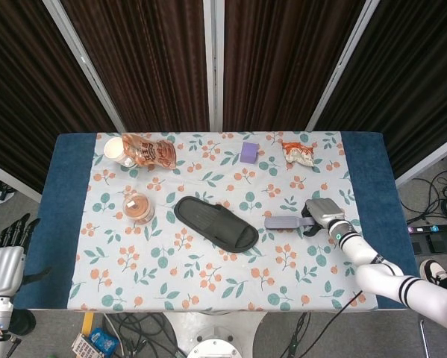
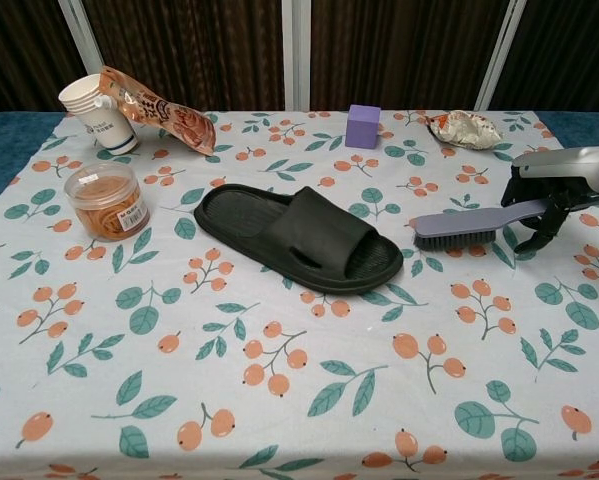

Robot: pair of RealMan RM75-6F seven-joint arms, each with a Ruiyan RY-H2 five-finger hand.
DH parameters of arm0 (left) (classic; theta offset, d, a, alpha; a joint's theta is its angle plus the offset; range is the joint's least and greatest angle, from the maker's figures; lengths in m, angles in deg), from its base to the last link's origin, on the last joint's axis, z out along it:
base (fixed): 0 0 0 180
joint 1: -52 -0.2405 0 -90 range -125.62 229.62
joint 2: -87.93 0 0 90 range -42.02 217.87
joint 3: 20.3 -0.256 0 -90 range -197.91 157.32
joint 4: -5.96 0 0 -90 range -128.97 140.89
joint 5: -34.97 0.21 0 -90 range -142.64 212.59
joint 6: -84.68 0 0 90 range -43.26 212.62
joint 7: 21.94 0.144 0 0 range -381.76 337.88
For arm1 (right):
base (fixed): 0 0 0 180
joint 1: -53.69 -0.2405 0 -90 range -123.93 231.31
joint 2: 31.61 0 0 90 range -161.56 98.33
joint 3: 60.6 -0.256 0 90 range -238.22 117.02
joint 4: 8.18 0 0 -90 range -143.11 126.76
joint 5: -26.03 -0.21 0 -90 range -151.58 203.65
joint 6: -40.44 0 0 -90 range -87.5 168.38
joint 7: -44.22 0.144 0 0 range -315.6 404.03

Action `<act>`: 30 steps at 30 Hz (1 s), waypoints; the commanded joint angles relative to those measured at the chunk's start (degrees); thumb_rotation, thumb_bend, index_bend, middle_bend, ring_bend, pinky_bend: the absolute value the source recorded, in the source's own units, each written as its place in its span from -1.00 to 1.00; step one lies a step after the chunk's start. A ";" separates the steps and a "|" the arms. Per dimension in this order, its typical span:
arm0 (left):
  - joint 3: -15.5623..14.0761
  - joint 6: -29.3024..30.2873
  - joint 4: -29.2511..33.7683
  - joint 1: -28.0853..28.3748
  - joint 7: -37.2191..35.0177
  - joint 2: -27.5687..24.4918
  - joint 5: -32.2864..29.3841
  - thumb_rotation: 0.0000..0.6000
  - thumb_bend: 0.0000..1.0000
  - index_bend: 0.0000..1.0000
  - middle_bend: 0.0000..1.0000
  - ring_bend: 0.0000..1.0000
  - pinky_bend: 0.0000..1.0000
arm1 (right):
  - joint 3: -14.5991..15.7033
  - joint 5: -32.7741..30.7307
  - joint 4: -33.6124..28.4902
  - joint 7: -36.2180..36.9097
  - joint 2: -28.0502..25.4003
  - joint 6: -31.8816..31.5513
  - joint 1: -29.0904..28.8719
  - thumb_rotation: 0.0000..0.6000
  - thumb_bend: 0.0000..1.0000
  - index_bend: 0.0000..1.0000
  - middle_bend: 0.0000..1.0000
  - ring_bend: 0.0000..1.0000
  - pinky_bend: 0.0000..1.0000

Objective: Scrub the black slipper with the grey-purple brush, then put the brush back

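right hand (image 2: 551, 196) pinches the brush (image 2: 466, 225) by its handle, bristles down, ready for scrubbing the slipper (image 2: 297, 236) just beside it.

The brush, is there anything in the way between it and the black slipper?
No. The right hand holds the brush by its handle, and only bare tablecloth shows between its bristle end and the black slipper. The purple block and snack bag sit farther back.
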 commanded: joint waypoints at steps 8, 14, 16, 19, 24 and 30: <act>0.07 -0.22 -1.31 -0.02 -1.27 0.47 -0.13 1.00 -0.75 -0.71 -0.80 -0.85 -0.76 | 3.70 -3.87 -1.13 -6.06 1.67 -4.38 -1.86 1.00 -0.20 1.00 0.76 0.84 1.00; 0.47 -0.15 -0.82 1.10 -3.29 -0.51 1.84 1.00 -0.75 -0.71 -0.80 -0.85 -0.76 | 2.25 6.01 -2.66 -0.88 1.22 -11.48 1.32 1.00 -0.08 1.00 0.96 1.00 1.00; 0.82 -0.33 -0.47 2.01 -3.79 -1.23 2.92 1.00 -0.75 -0.71 -0.80 -0.85 -0.76 | 2.14 12.76 -2.68 3.54 0.49 -14.88 2.79 1.00 -0.08 1.00 1.00 1.00 1.00; 1.15 -1.02 0.35 3.96 -4.68 -2.51 5.43 1.00 -0.75 -0.71 -0.79 -0.85 -0.76 | 2.69 21.79 -2.31 10.31 -1.13 -20.53 4.54 1.00 -0.08 1.00 1.00 1.00 1.00; 1.96 -3.92 1.57 9.34 -8.69 -4.30 10.80 1.00 -0.75 -0.71 -0.76 -0.85 -0.76 | 2.95 28.71 -3.54 17.81 -4.98 -26.37 6.05 1.00 -0.05 1.00 1.00 1.00 1.00; 4.23 -13.62 1.88 21.52 -15.56 -4.26 16.64 1.00 -0.75 -0.71 -0.76 -0.85 -0.76 | 1.29 31.22 -8.86 19.70 -9.81 -29.97 6.24 1.00 -0.05 1.00 1.00 1.00 1.00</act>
